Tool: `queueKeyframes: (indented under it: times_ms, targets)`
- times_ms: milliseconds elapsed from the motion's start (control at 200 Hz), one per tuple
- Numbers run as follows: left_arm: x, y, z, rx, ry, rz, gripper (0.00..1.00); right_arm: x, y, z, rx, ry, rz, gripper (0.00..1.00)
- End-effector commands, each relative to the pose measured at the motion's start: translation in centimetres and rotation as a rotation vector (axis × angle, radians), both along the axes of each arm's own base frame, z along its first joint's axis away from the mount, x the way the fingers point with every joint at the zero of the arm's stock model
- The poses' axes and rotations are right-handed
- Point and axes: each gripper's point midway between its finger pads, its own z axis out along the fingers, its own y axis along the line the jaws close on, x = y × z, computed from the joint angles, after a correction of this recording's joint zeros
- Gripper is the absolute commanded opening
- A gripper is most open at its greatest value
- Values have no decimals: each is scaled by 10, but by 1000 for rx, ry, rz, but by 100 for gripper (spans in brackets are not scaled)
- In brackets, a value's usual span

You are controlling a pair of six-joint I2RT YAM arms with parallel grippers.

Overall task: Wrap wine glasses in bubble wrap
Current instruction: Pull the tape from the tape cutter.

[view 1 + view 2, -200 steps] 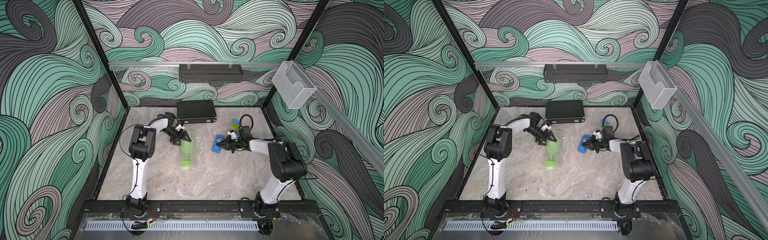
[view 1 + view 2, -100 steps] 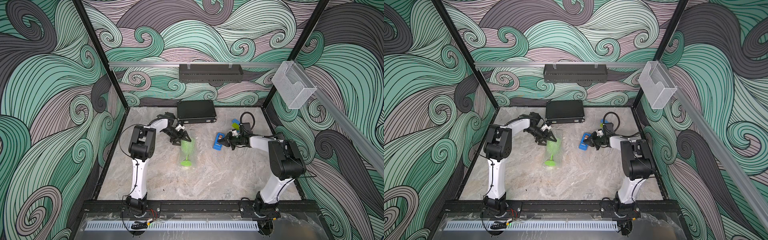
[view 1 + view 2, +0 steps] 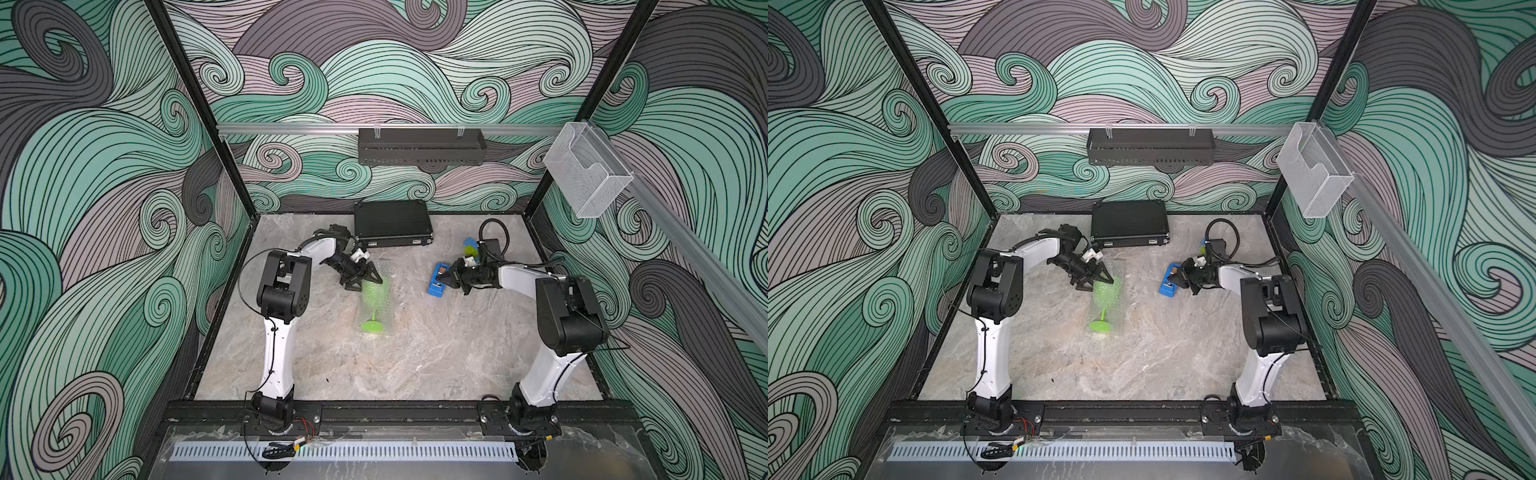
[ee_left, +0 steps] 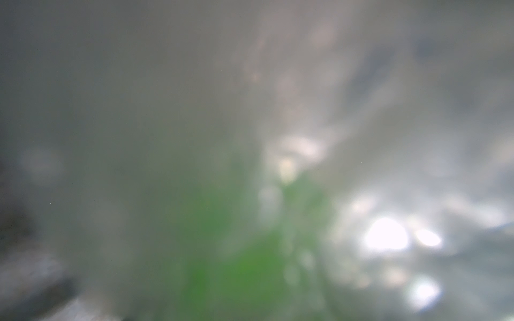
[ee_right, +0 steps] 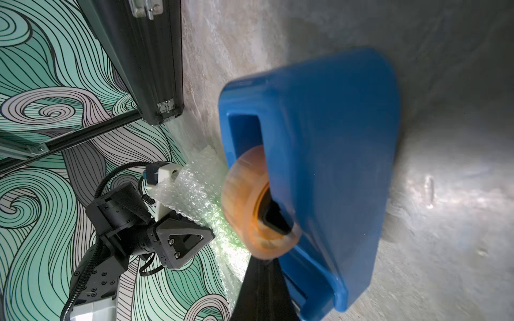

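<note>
lime-green plastic goblet (image 3: 372, 326) lies on its side on the marble table (image 3: 415, 357), a short way in front of the black case (image 3: 390, 224), with its foot pointing away from the case. it is enclosed in a roll of clear bubble wrap (image 5: 194, 191). the left gripper (image 3: 363, 284), between case and goblet, has its jaws spread wide astride the bowl end of the bundle; i cannot tell whether they press on it. my left wrist camera gives only blur, grey film with a green smear. the case is shut, latches facing forward. in front of the case's corner on the right arm's side lies a blue tape dispenser (image 3: 435, 287) holding an orange-tinted tape roll (image 5: 244, 200). the right gripper (image 3: 448, 282) is clenched, tips at that roll, and i cannot tell whether anything is pinched. beside the case, toward the right arm, blue and green toy bricks (image 3: 471, 249) are partly hidden behind the wrist. on the wall above the case hangs a black slotted rack (image 3: 419, 145), its inside out of sight. a clear bin (image 3: 586, 174) hangs further toward the right arm's side.
</note>
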Motion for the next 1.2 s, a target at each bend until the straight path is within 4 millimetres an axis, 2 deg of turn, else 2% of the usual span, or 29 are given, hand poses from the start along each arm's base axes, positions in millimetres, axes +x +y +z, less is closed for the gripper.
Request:
queueKeyframes:
  times_ms: [0,55,120,160,275,465,605,656,746,816,926,1026,1066,1196]
  targets:
    - [-30,21,-54,214,90,-47,72,15,-4,30,27,-92,-69,0]
    - [-30,21,-54,213,90,-45,72,18,-7,29,-2,-97,-67,0]
    - [-30,21,-56,216,96,-45,72,14,-7,10,-26,-35,-18,0]
    - [-31,21,-57,218,100,-47,71,12,-5,6,0,-9,-16,0]
    - [-31,21,-56,218,93,-46,72,17,-8,27,26,-82,-107,0]
    - [-33,20,-57,222,97,-50,72,23,4,40,99,-75,-56,0]
    - [-32,20,-56,223,92,-48,72,38,-1,60,152,-107,-110,0]
    - [-32,20,-56,223,92,-48,72,38,0,55,146,-95,-102,0]
    - [-33,20,-57,224,94,-48,72,31,0,33,139,-40,-95,0]
    - [-33,20,-57,225,94,-49,72,31,-1,32,157,-44,-112,0]
    - [-33,20,-56,224,91,-47,72,34,-2,43,158,-69,-111,0]
    - [-33,19,-56,225,93,-49,72,31,-5,18,136,1,-85,0]
    - [-33,20,-56,225,91,-48,72,32,-5,15,162,15,-95,0]
    - [-33,20,-55,225,89,-47,72,43,-6,54,208,-69,-135,0]
